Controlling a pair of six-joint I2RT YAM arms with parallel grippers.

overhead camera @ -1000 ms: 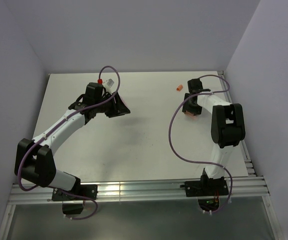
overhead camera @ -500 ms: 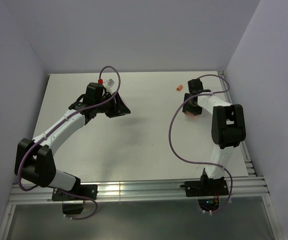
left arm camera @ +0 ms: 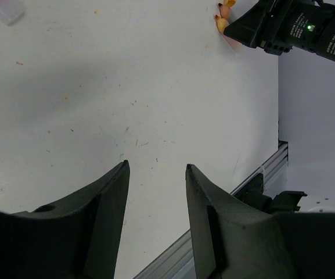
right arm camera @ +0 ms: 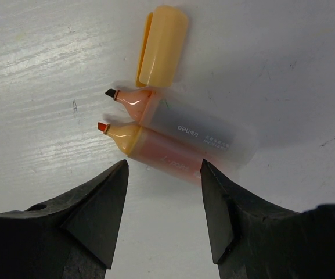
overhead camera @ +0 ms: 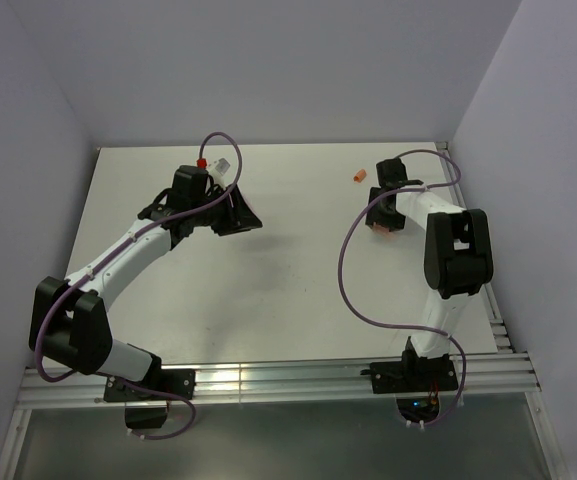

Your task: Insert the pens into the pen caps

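1. Right gripper (right arm camera: 164, 171): fingers spread and holding nothing. It hangs low over the right side of the table (right arm camera: 295, 52).
2. Red-tipped pen (right arm camera: 161, 154): orange-pink body, uncapped. It lies flat on the table just ahead of the right gripper's fingertips.
3. Dark-tipped pen (right arm camera: 196, 131): paler, greyish body with a peach neck, uncapped. It lies against the far side of the red-tipped pen, with both tips pointing the same way.
4. Orange cap (right arm camera: 161, 46): lies on the table just beyond the two pens, beside the dark tip. It is fitted on neither pen.
5. Left gripper (left arm camera: 157, 168): fingers parted and empty, with bare table beneath. It is over the left half of the table, well apart from the right gripper.
6. Second orange cap (overhead camera: 358, 175): lies alone on the table in the top view, beyond the right gripper toward the back wall.
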